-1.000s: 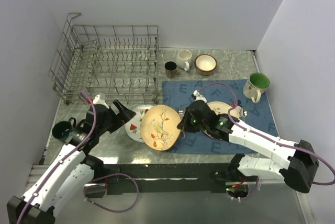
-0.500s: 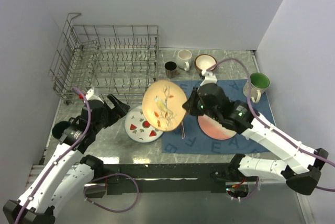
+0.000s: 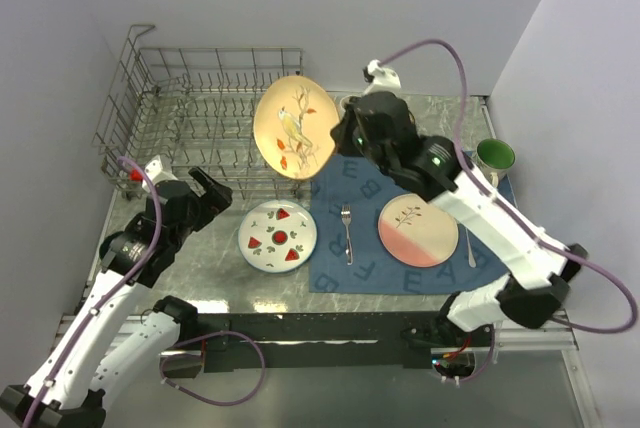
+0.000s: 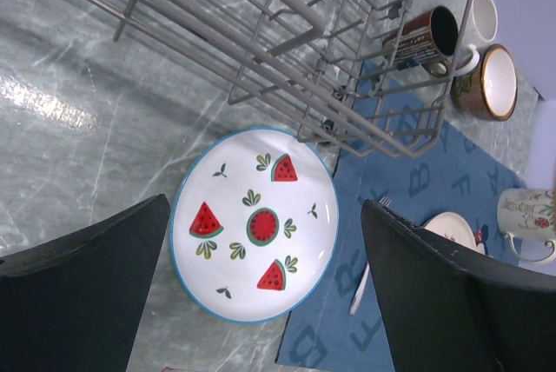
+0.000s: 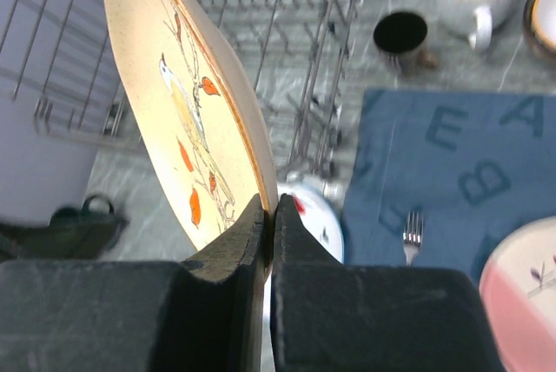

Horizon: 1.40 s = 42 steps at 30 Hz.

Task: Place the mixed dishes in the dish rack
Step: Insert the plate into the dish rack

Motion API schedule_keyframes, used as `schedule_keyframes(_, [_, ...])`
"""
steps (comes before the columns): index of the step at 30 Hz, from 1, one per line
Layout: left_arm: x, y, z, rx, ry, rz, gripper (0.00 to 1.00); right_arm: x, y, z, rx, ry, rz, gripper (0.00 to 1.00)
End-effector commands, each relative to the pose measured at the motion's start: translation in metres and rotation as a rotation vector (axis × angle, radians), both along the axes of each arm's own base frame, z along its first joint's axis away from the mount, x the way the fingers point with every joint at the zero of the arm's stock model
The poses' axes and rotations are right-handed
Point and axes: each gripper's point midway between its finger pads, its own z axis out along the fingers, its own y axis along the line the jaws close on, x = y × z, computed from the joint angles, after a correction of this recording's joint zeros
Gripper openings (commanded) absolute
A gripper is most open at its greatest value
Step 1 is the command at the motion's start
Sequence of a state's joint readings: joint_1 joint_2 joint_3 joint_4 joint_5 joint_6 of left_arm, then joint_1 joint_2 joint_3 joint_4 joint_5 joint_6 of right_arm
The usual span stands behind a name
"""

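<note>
My right gripper (image 3: 345, 138) is shut on the rim of the tan floral plate (image 3: 293, 128) and holds it upright in the air at the right end of the grey wire dish rack (image 3: 205, 113). The plate fills the left of the right wrist view (image 5: 187, 111), the rack (image 5: 287, 33) behind it. My left gripper (image 3: 215, 191) is open and empty above the table left of the white watermelon plate (image 3: 278, 236), which lies between its fingers in the left wrist view (image 4: 254, 220). A fork (image 3: 347, 231) and a pink-and-cream plate (image 3: 418, 230) lie on the blue placemat (image 3: 370, 248).
A dark mug (image 4: 421, 35), a white mug (image 4: 482, 16) and a brown-rimmed bowl (image 4: 491, 83) stand behind the placemat. A green-lined mug (image 3: 492, 158) stands at the right by the wall. A spoon (image 3: 468, 245) lies right of the pink plate.
My right gripper has lifted the tan plate from the table and carried it up and back toward the rack. My left arm has drawn back to the left.
</note>
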<state>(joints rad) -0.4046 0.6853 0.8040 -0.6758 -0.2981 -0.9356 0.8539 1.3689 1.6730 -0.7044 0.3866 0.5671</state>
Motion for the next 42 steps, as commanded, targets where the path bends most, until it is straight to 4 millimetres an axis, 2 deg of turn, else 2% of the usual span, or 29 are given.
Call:
schedule_keyframes(1, [0.001,0.007,0.017,0.027,-0.037,0.022,0.99,0.043,0.003,0.073,0.171,-0.171,-0.108,0.00])
schedule_keyframes(11, [0.003,0.012,0.029,0.045,-0.052,0.037,0.99,0.113,0.023,0.080,0.119,-0.221,-0.214,0.00])
schedule_keyframes(17, [0.002,0.019,0.031,0.066,-0.046,0.068,0.99,0.145,0.028,0.076,0.021,-0.281,-0.319,0.00])
schedule_keyframes(18, [0.002,0.022,0.031,0.069,-0.046,0.088,0.99,0.150,0.022,0.076,-0.002,-0.300,-0.375,0.00])
schedule_keyframes(20, [0.003,0.025,0.034,0.067,-0.050,0.113,0.99,0.159,0.029,0.076,-0.047,-0.356,-0.409,0.00])
schedule_keyframes(22, [0.005,0.028,0.037,0.071,-0.057,0.135,0.99,0.164,0.027,0.076,-0.085,-0.396,-0.477,0.00])
schedule_keyframes(23, [0.006,0.028,0.040,0.068,-0.064,0.136,0.99,0.170,0.029,0.068,-0.156,-0.412,-0.487,0.00])
schedule_keyframes(24, [0.007,0.028,0.040,0.075,-0.064,0.134,0.99,0.173,0.031,0.077,-0.130,-0.454,-0.530,0.00])
schedule_keyframes(25, [0.008,0.028,0.041,0.077,-0.069,0.135,0.99,0.174,0.034,0.079,-0.138,-0.472,-0.542,0.00])
schedule_keyframes(26, [0.009,0.029,0.042,0.080,-0.070,0.137,0.99,0.180,0.039,0.070,-0.202,-0.482,-0.539,0.00])
schedule_keyframes(28, [0.009,0.030,0.038,0.090,-0.058,0.145,0.99,0.184,0.041,0.081,-0.179,-0.529,-0.586,0.00])
schedule_keyframes(30, [0.011,0.030,0.036,0.096,-0.052,0.147,0.99,0.190,0.050,0.070,-0.242,-0.545,-0.596,0.00])
schedule_keyframes(31, [0.011,0.030,0.034,0.099,-0.046,0.146,0.99,0.190,0.049,0.080,-0.212,-0.566,-0.624,0.00])
schedule_keyframes(32, [0.012,0.029,0.033,0.099,-0.045,0.143,0.99,0.195,0.054,0.070,-0.246,-0.564,-0.623,0.00])
schedule_keyframes(34, [0.014,0.027,0.029,0.098,-0.040,0.137,0.99,0.198,0.057,0.072,-0.226,-0.584,-0.640,0.00])
schedule_keyframes(35, [0.015,0.025,0.027,0.094,-0.037,0.128,0.99,0.202,0.058,0.064,-0.252,-0.580,-0.646,0.00])
schedule_keyframes(42, [0.019,0.017,0.007,0.102,0.021,0.097,0.99,0.206,0.062,0.048,-0.243,-0.562,-0.669,0.00])
